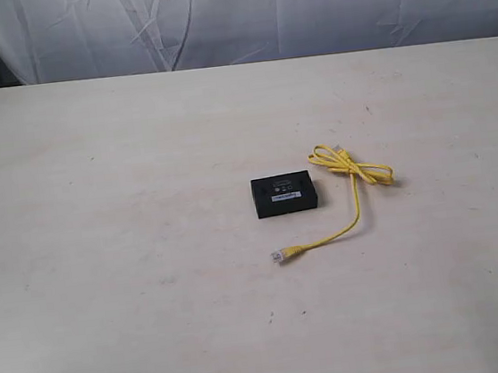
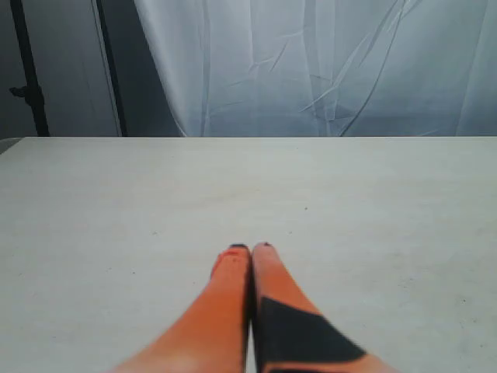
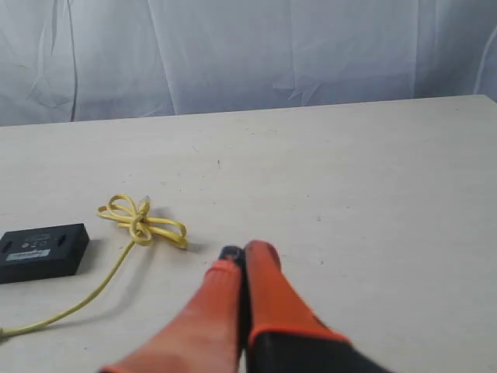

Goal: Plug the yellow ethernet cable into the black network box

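- The right gripper (image 3: 239,252) has its orange fingers pressed together and it pinches nothing. It hangs above the pale table (image 1: 104,257).
- The left gripper (image 2: 251,249) is the same: fingers together, nothing between them. Ahead of its jaws you see only table surface and the white cloth backdrop (image 2: 311,62), with no cable and no box.
- The thin bright-yellow ethernet cable (image 1: 352,169) lies loose on the table, ahead of the right jaws and off to one side. Its loose knot (image 3: 141,224) is the part nearest to them.
- The small flat black plastic network box (image 3: 43,250) lies flat to the left of the knot as seen from the right jaws, just beside the cable and not touching it.
- Nothing is grasped yet, so I judge that the step in hand is the reach for a plug.
- Spread the right jaws before you descend.
- I advise the free clear plug (image 1: 279,256) at the end of the long strand. It lies apart from the knot and near one long side of the box.
- Pinch the cord just behind the plug, so that the plug sticks out past the fingertips and stays straight.
- I cannot tell which side of the box has the socket, so find this before you aim.
- The box looks light and will probably slide when pushed. Bring the left jaws to hold it firm.
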